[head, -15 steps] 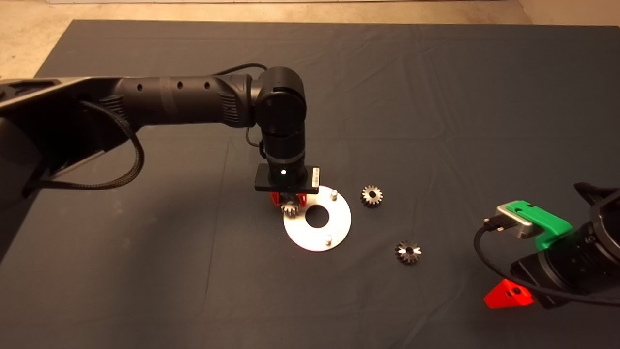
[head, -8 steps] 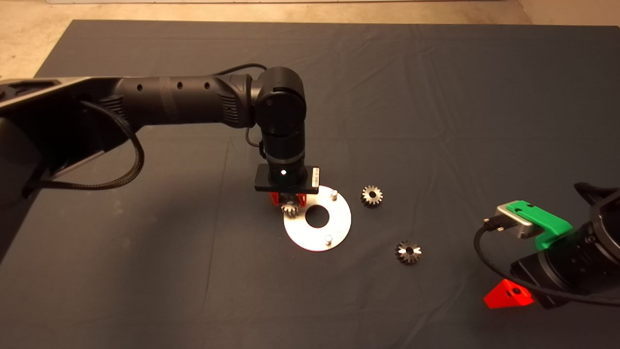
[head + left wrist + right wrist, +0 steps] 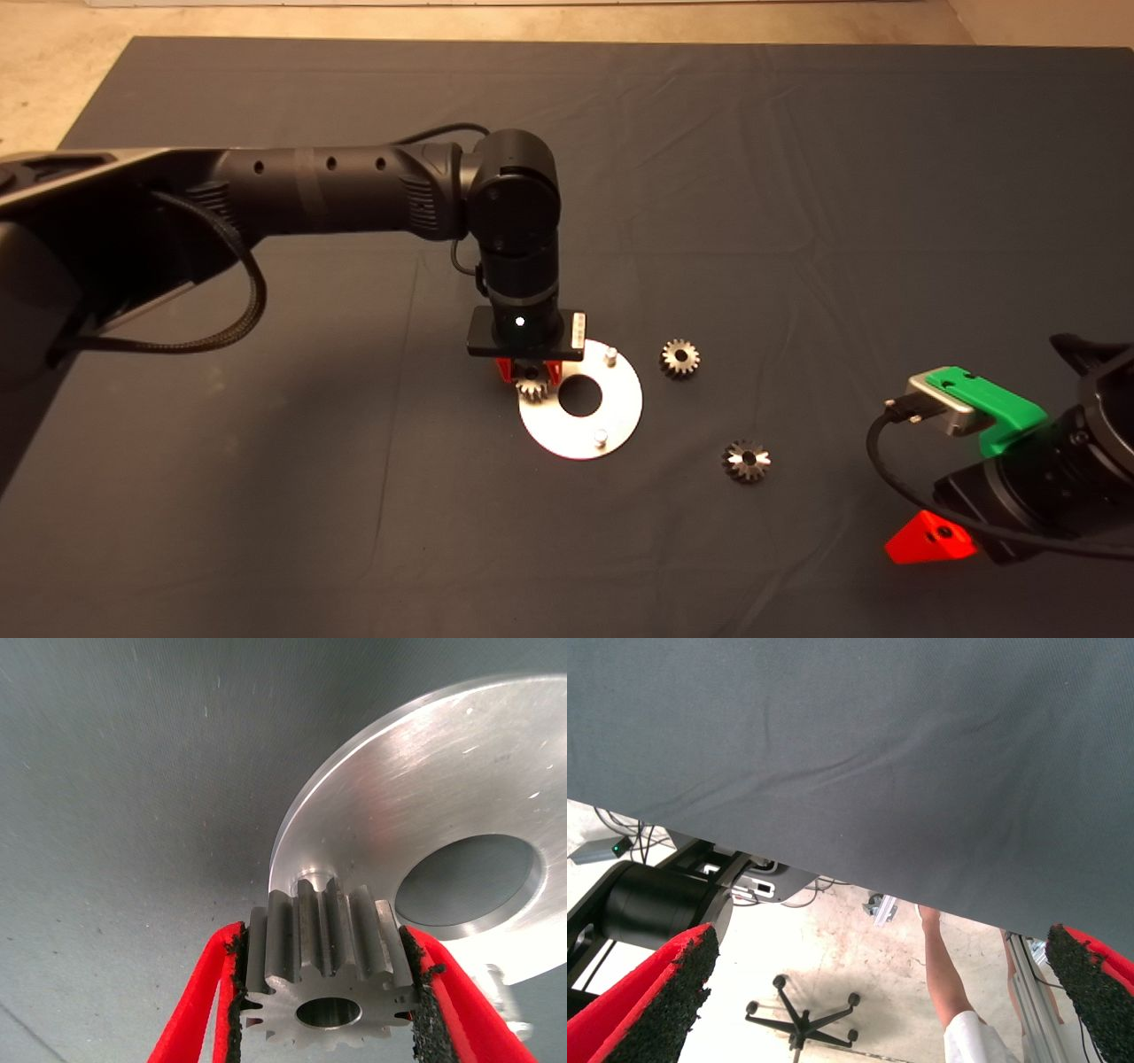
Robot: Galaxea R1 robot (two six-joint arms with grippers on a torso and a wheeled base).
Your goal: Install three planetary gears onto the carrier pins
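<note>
From above, the left gripper (image 3: 530, 377) hung straight down over the near-left rim of the plate (image 3: 620, 408), its red fingers clamped on one gear (image 3: 531, 389). Two pins stood bare: one at the far edge (image 3: 609, 356), one at the near edge (image 3: 600, 436). The third pin could not be seen; it seemed to lie under the gripper. Two more gears lay loose on the mat (image 3: 797, 177), one just right of the plate (image 3: 679, 357), one nearer and further right (image 3: 746, 461). The right gripper (image 3: 932, 539) sat parked at the lower right edge, well apart from everything.

In the left wrist view, the gear (image 3: 328, 970) was pinched by its teeth between both pads (image 3: 237, 992), bore pointing down at the plate (image 3: 425, 797). I judged the bore had to line up with the hidden pin below before it could drop on.

In the right wrist view, the right gripper (image 3: 877, 1010) had its fingers wide apart, holding nothing, with floor, a chair base (image 3: 802, 1014) and a person's leg (image 3: 948, 979) beyond the mat.
</note>
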